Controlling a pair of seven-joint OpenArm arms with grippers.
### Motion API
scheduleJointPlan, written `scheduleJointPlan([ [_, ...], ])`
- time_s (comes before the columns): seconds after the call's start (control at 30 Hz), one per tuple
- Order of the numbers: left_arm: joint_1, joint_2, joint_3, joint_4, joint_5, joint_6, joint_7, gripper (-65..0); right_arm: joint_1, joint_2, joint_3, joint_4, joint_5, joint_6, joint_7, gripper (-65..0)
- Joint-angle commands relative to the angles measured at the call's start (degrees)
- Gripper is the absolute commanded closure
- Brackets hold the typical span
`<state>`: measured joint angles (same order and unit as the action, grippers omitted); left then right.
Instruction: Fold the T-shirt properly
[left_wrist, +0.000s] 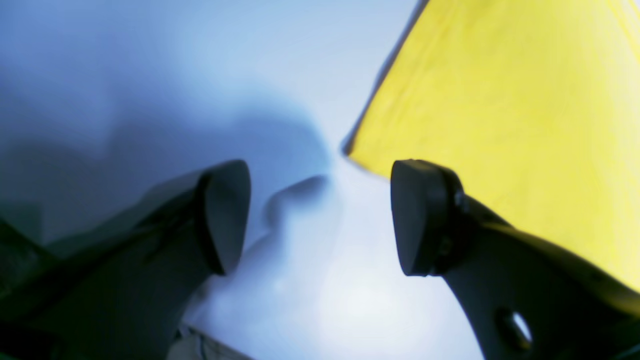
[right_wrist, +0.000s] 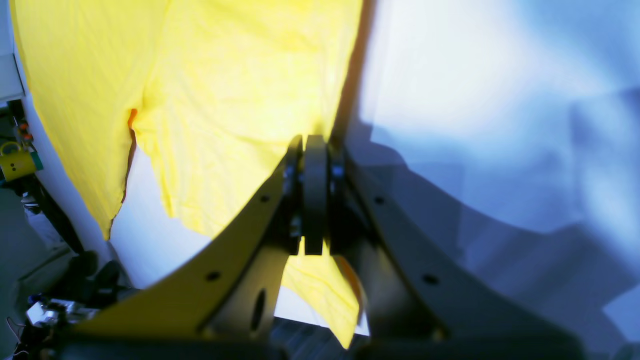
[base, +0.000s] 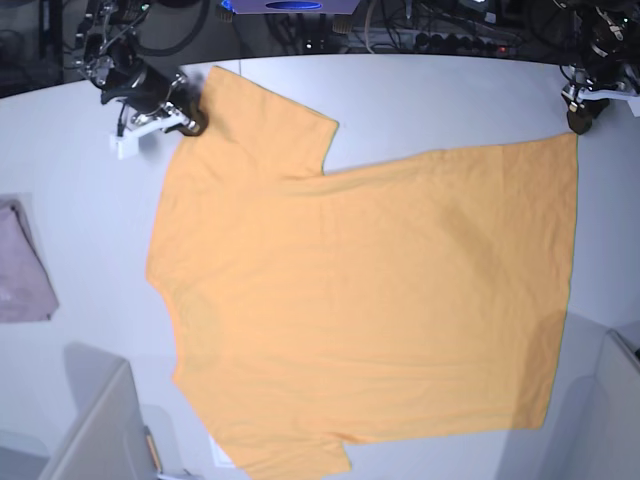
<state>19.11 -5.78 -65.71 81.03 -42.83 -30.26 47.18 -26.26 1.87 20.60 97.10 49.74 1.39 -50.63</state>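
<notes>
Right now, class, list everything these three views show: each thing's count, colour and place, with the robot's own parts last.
T-shirt: one, light orange, spread flat across most of the table.
Folded cloth: one, pinkish-mauve, at the base view's left edge, apart from the shirt.
Table: one, white, under everything.
Cables and equipment: several, dark, beyond the table's far edge.
Right gripper: one, black, shut on the T-shirt at its far sleeve corner.
Left gripper: one, black, open beside the shirt's far hem corner, holding nothing.
</notes>
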Motion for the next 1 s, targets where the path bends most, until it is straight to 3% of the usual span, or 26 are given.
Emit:
scheduleJointPlan([
  [0.0, -0.4, -1.5, -0.3, -0.4, -0.3, -0.3, 0.0, -42.0, -0.5, 0.3, 0.0, 0.1, -2.0, -1.0, -1.5, 0.0],
  [0.23, -1.6, -2.7, 5.4, -5.2, -0.5, -0.2, -0.1, -41.8, -0.6, 0.3, 0.1, 0.1, -2.0, -1.1, -1.5, 0.0],
  [0.97, -7.0, -0.2, 5.4, -11.4, -0.9, -0.2, 0.0, -41.6, -0.6, 0.3, -0.1, 0.1, -2.1, -1.2, -1.5, 0.0],
])
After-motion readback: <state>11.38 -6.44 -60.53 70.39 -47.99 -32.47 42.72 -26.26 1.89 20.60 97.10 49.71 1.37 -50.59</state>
